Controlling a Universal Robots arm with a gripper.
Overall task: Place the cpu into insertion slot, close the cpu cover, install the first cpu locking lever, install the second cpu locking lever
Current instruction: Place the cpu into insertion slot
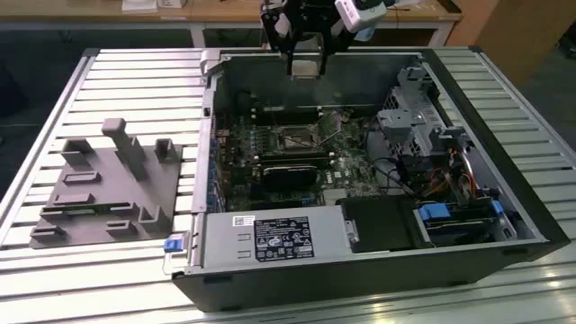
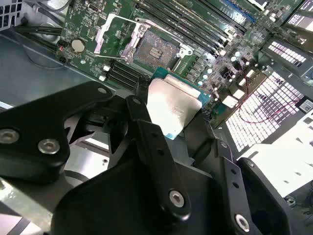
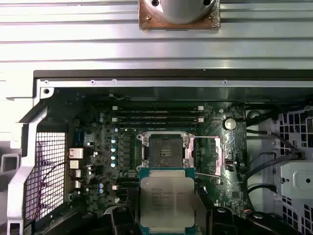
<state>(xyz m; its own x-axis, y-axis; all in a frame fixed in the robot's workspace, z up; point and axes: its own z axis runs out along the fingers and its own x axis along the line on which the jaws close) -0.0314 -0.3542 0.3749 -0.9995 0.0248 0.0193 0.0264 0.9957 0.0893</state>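
Exterior view: gripper [image 1: 305,57] hangs over the open computer case [image 1: 360,270], well above the socket [image 1: 295,137], fingers closed on the cpu [image 1: 305,70], a pale tile. Second wrist view: cpu [image 2: 173,105] is slightly oblong, matte silvery-tan metal lid on a green board, pinched at opposite edges by black fingers [image 2: 146,127]; cpu cover [image 2: 117,34], a thin metal frame, stands swung up. First wrist view: cpu [image 3: 166,203] shows its metal face, edges square to the bare socket [image 3: 164,149].
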